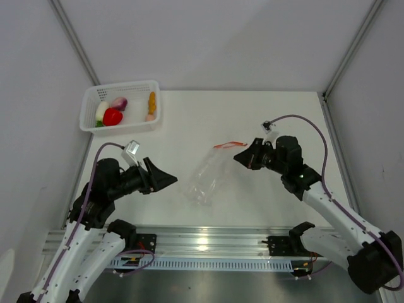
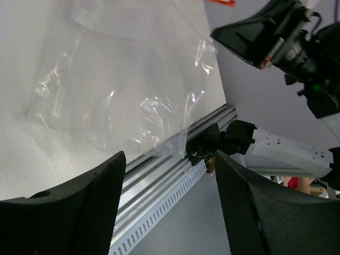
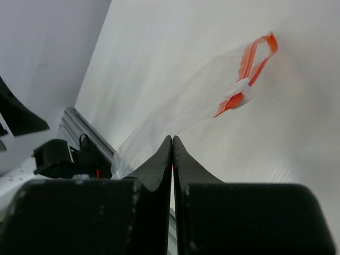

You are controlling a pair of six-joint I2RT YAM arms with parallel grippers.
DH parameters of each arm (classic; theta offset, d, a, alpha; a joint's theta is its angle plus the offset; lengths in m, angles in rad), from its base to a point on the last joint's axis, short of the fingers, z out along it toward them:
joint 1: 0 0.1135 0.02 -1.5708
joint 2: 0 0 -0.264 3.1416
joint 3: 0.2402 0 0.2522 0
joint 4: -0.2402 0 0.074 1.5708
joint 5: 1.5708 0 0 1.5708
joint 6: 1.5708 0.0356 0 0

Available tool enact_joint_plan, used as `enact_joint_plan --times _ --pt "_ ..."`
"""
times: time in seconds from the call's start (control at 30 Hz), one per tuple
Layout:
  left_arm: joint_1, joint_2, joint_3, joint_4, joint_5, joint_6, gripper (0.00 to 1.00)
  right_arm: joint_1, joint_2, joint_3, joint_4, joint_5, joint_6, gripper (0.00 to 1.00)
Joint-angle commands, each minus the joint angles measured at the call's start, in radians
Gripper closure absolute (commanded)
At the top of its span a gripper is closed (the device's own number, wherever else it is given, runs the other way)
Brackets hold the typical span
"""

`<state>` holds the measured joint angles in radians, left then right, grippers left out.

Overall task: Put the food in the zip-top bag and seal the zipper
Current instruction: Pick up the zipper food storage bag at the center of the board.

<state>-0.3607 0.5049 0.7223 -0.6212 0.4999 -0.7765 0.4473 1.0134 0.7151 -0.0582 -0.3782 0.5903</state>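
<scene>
Beside the right gripper: the zip-top bag [image 1: 209, 175] lies on the table [image 1: 252, 113], its mouth end just to the left of the right gripper [image 1: 238, 156] and its closed end toward the left gripper [image 1: 172, 180].
Right gripper: fingers pressed fully together; a red sliver shows in the seam between them in the right wrist view, so they seem to pinch the bag's edge, though the contact itself is hidden.
Why held so: probably to anchor the mouth while the other arm works.
Zipper [image 3: 249, 74]: ahead of the right fingertips, looped open, a white slider on it.
Left gripper: fingers spread, nothing between them, aimed across the bag's crinkled body.
Why placed so: probably ready to take the bag's other side and spread the mouth.
Food [image 1: 113, 115]: well behind the left gripper, all of it in the white basket [image 1: 120, 106]; none bagged yet.
Risk: thin film may slip from a narrow pinch.
</scene>
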Motion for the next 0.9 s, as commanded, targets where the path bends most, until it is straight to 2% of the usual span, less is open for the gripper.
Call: enact_joint_plan --times 0.0,0.07,0.3,0.43,0.5,0.57,0.67,0.77,0.83,0.87 --pt "-0.003 0.029 0.046 -0.006 -0.018 -0.007 0.33 0.164 -0.099 0.035 -0.21 0.276 -0.148 1.0" --pt "-0.003 0.047 0.048 0.015 -0.003 -0.017 0.34 0.243 -0.134 0.034 -0.232 0.352 -0.188 1.0" --pt "-0.007 0.047 0.009 0.158 0.141 -0.047 0.42 0.278 -0.147 0.124 -0.31 0.378 -0.248 1.0" --pt "-0.02 0.066 0.034 0.123 0.095 -0.001 0.37 0.295 -0.112 0.173 -0.399 0.469 -0.216 1.0" --pt "-0.026 0.102 0.029 0.15 0.117 -0.015 0.37 0.295 -0.096 0.181 -0.457 0.547 -0.155 1.0" --pt "-0.067 0.141 0.02 0.187 0.112 -0.04 0.37 0.295 -0.069 0.167 -0.485 0.6 -0.12 1.0" --pt "-0.174 0.187 0.057 0.199 0.046 -0.035 0.37 0.297 -0.047 0.141 -0.451 0.581 -0.066 1.0" --pt "-0.272 0.23 0.112 0.176 -0.036 0.019 0.32 0.307 -0.05 0.122 -0.427 0.538 0.008 1.0" --pt "-0.325 0.224 0.133 0.17 -0.115 0.092 0.19 0.314 -0.045 0.141 -0.431 0.544 0.049 1.0" --pt "-0.39 0.216 0.137 0.166 -0.162 0.117 0.12 0.323 -0.036 0.148 -0.433 0.542 0.089 1.0"
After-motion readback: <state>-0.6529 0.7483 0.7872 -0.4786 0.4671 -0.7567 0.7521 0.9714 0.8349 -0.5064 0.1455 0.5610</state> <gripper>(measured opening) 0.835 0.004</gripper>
